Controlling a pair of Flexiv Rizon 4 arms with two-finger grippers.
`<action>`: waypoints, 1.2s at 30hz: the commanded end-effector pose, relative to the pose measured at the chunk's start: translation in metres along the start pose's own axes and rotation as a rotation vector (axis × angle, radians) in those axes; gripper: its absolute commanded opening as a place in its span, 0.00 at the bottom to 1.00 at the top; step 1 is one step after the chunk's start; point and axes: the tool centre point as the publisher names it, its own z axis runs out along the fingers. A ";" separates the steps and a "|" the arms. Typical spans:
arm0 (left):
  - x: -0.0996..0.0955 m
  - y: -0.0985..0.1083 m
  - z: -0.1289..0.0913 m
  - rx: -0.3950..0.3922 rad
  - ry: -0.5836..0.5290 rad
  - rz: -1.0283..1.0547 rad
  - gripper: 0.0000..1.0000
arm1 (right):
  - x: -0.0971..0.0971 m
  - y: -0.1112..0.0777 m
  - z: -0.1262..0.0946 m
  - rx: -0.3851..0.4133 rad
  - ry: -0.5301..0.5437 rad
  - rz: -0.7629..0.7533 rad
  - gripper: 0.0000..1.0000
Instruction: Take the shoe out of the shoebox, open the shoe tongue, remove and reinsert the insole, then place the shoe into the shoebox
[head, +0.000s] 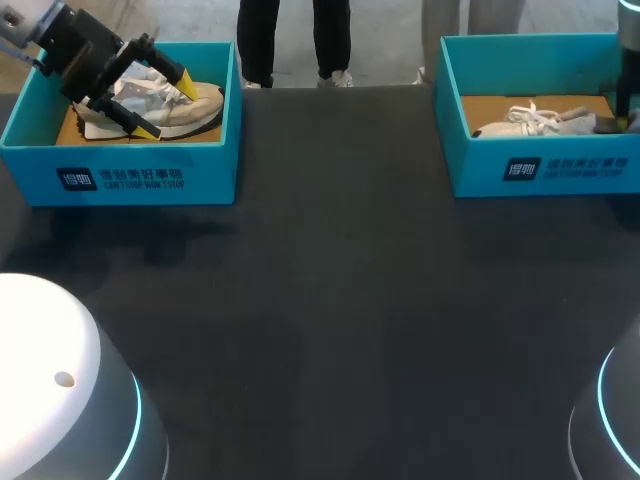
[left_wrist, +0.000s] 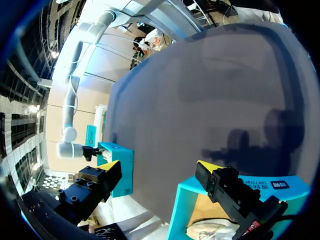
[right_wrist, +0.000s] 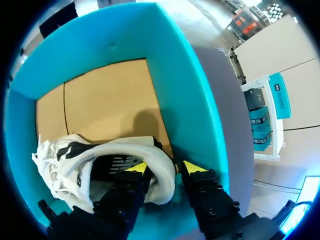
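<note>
We see the left shoebox (head: 150, 175) and the right shoebox (head: 560, 165) standing well apart at the table's (head: 330, 300) far edge, with the dark tabletop spreading between them and toward us. Our left gripper (head: 162, 104) hangs over the left shoebox with its fingers spread wide and nothing between them. One yellow tip is above the left sneaker (head: 200, 105), the other close over the box's front wall. That sneaker lies on its sole inside the box, running lengthwise along it. In the left wrist view the gripper points out across the table from above the teal rim, with the sneaker below it. Our right gripper (right_wrist: 164, 167) is down inside the right shoebox at its right end. It is opening and letting go of the heel of the right sneaker (head: 530, 122) — one finger inside the collar over the dark insole, the other outside the heel. The outer finger is just beside the teal end wall, so there is little room on that side. Ahead of the gripper the brown cardboard floor (right_wrist: 110, 100) shows up to the far wall. This sneaker lies on that floor, its laces bunched toward the toe — well away from the gripper.
</note>
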 end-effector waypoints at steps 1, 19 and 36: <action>0.000 0.000 0.000 -0.001 0.003 0.000 1.00 | -0.008 -0.009 -0.023 -0.032 0.004 0.009 0.44; 0.000 0.000 0.000 -0.001 0.003 0.000 1.00 | -0.013 -0.024 -0.093 -0.126 0.104 -0.024 0.45; -0.002 0.000 -0.002 -0.012 0.006 0.013 1.00 | -0.004 -0.051 -0.111 -0.136 0.154 -0.040 1.00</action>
